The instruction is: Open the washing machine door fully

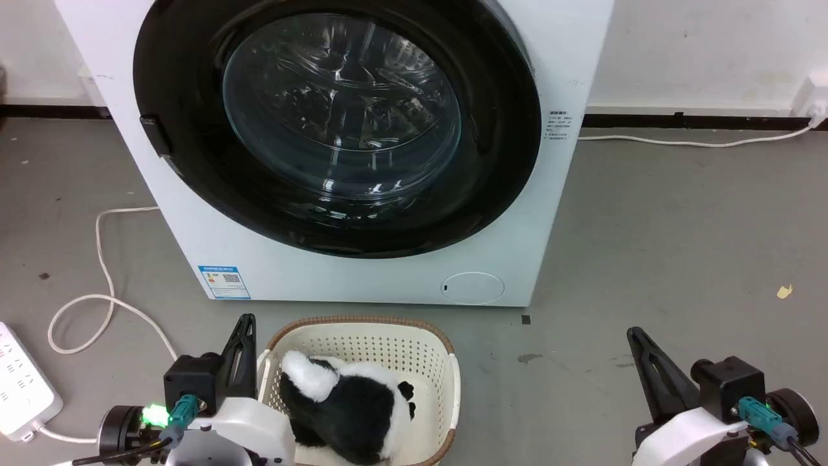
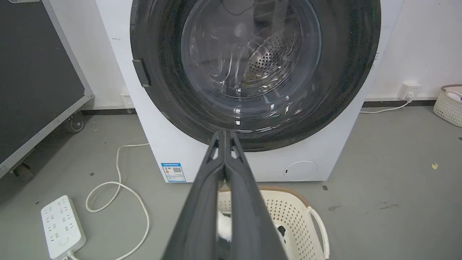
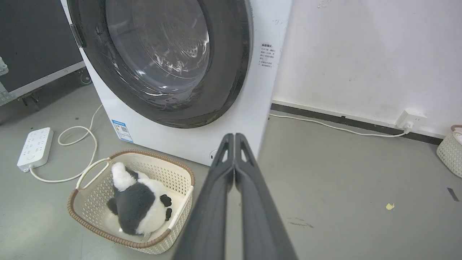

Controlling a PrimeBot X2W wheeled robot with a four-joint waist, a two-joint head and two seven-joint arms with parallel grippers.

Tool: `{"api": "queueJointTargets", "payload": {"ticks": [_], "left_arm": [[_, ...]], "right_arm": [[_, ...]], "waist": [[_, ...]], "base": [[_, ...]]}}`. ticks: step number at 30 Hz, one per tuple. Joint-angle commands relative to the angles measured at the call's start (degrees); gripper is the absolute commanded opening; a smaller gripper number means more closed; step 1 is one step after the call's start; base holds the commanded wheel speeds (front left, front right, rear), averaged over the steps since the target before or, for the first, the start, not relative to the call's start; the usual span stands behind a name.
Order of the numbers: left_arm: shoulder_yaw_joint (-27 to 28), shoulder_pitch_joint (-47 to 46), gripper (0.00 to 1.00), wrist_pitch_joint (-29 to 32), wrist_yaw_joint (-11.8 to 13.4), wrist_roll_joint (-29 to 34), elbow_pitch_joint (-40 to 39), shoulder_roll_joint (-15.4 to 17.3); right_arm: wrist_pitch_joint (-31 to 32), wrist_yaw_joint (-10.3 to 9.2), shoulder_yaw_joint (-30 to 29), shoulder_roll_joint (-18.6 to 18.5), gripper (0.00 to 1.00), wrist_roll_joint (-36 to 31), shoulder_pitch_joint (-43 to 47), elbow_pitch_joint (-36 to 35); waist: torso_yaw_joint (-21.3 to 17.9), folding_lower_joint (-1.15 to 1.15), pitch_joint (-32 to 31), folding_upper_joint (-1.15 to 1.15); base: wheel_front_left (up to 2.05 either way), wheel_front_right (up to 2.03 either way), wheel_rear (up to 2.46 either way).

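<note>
The white washing machine (image 1: 362,278) stands on the floor straight ahead. Its round glossy black door (image 1: 504,162) with the clear glass bowl (image 1: 341,107) lies flat against the front, closed, with a small dark handle tab (image 1: 155,134) on its left rim. The same door (image 2: 343,72) fills the upper left wrist view, and the door (image 3: 231,65) sits upper left in the right wrist view. My left gripper (image 1: 246,320) is shut and empty at the lower left beside the basket. My right gripper (image 1: 635,333) is shut and empty at the lower right, well short of the machine.
A cream basket (image 1: 446,369) holding a black-and-white plush toy (image 1: 349,404) sits right before the machine. A white power strip (image 1: 22,382) and looped cable (image 1: 103,285) lie on the left floor. A black wheeled case (image 2: 36,72) stands further left. Another basket (image 3: 449,150) sits far right.
</note>
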Motion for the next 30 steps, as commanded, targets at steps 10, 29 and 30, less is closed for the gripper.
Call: {"api": "queueJointTargets", "payload": {"ticks": [10, 29, 30], "left_arm": [[-0.04, 1.02, 0.00, 0.02, 0.16, 0.51, -0.21, 0.05], [-0.04, 1.02, 0.00, 0.02, 0.16, 0.51, -0.21, 0.05], [-0.04, 1.02, 0.00, 0.02, 0.16, 0.51, -0.21, 0.05]], "right_arm": [[0.03, -0.05, -0.05, 0.27, 0.00, -0.29, -0.79, -0.25], [0.03, -0.05, -0.05, 0.27, 0.00, -0.29, -0.79, -0.25], [0.03, -0.05, -0.05, 0.27, 0.00, -0.29, -0.79, -0.25]], "waist": [[0.00, 0.00, 0.00, 0.00], [0.00, 0.00, 0.00, 0.00], [0.00, 0.00, 0.00, 0.00]], "base": [[0.00, 0.00, 0.00], [0.00, 0.00, 0.00], [0.00, 0.00, 0.00]]}}
